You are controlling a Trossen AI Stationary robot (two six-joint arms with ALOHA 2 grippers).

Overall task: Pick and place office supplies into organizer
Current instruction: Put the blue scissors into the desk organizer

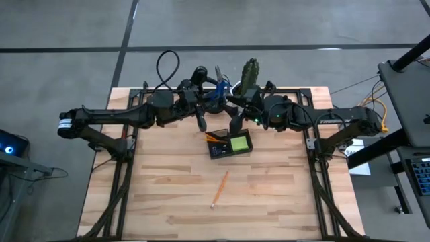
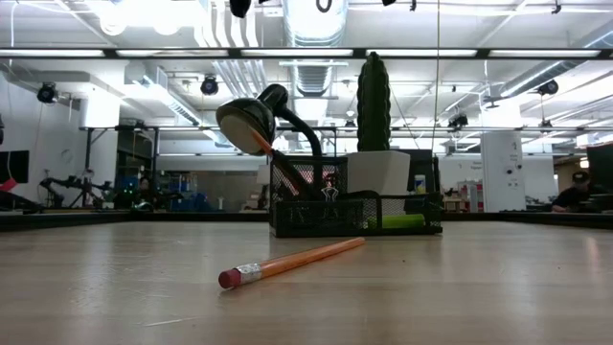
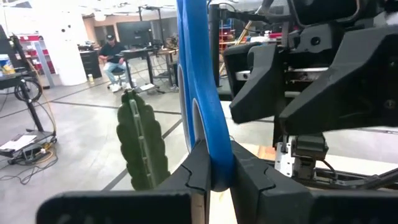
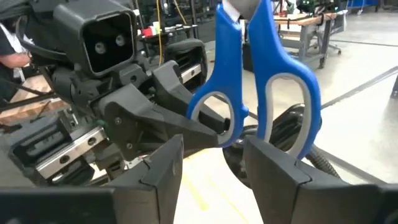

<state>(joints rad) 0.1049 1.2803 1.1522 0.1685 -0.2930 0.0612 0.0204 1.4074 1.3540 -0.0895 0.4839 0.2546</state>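
Blue-handled scissors hang upright over the table's far middle, handle loops down and blades up. My left gripper is shut on one loop. My right gripper faces it, open, one finger on either side below the two loops; I cannot tell whether it touches them. The dark organizer stands on the table nearer to me, with a lime-green sticky pad and orange pencils in it. One orange pencil lies flat on the table in front of it. My left gripper pinches the bottom of one blue handle loop between its two fingers. The fingers come level from the table's left side and lie across the loop's rim. The scissors stand upright above the fingers, lifted clear of the table.
A black desk lamp and a cactus in a white pot stand at the far edge behind the organizer. The loose pencil lies with its eraser toward the near left. Bare wood lies to the left, right and near sides.
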